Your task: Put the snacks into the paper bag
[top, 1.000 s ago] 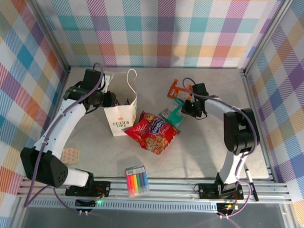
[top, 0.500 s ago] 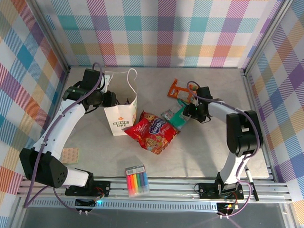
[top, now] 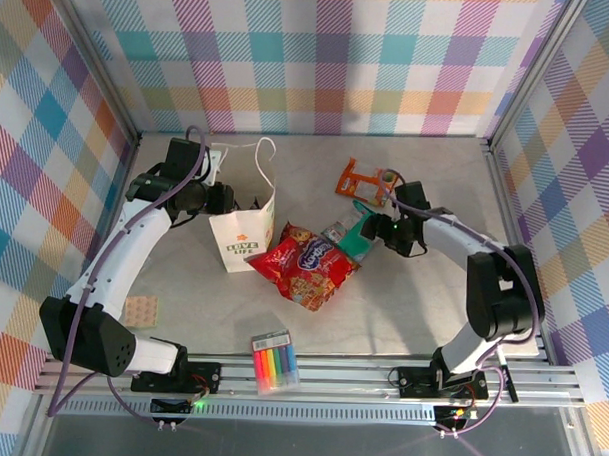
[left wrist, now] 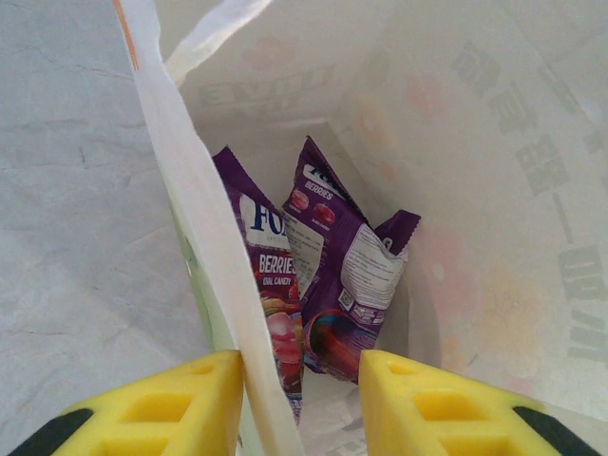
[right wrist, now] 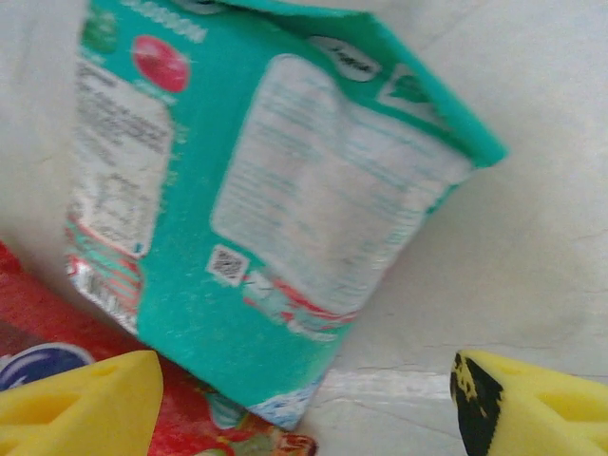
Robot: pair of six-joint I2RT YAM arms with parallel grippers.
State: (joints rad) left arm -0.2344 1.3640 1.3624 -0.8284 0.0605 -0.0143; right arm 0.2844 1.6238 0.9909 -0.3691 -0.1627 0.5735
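— The paper bag (top: 242,229) stands at our left; our left gripper (left wrist: 302,399) pinches its wall, two purple packets (left wrist: 328,275) inside.
— The red packet (top: 305,264) lies beside it, then the teal packet (right wrist: 256,190), our right gripper (right wrist: 304,404) spread wide over it.

Bright, even light falls from above; my arms cast soft, faint shadows on the worktop (top: 402,301). My right wrist view is blurred; the left is sharp.
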